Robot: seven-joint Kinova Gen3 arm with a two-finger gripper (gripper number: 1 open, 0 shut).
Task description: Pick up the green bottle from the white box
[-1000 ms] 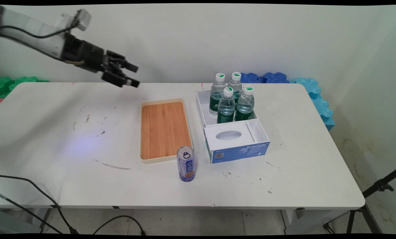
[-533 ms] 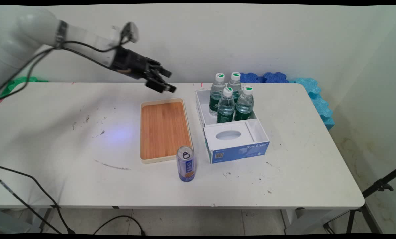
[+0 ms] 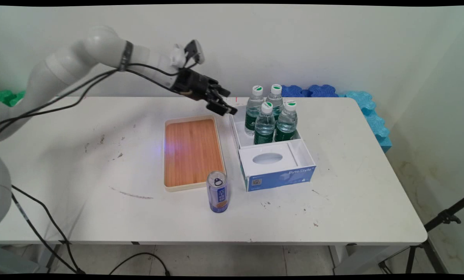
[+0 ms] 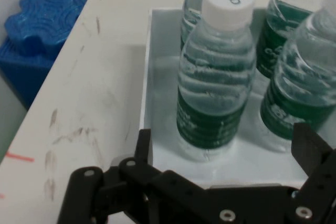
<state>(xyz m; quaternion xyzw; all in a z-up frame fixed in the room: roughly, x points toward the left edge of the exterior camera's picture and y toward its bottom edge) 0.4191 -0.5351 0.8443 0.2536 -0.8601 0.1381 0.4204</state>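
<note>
Here I see a blue can (image 3: pixel 218 192) nearest me, a wooden tray (image 3: pixel 192 151) beyond, then my gripper (image 3: pixel 227 104), fingers apart and holding nothing, hovering beside the far-left water bottle (image 4: pixel 214 72) in its white box (image 3: pixel 272 153).

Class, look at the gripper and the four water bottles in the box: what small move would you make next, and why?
Probably a short advance toward the nearest bottle. The gripper is open and holds nothing, and in the hand view that bottle stands upright between its fingers' line, ahead of them. In the main view the gripper hangs at the box's far left corner, just short of the bottles.
</note>
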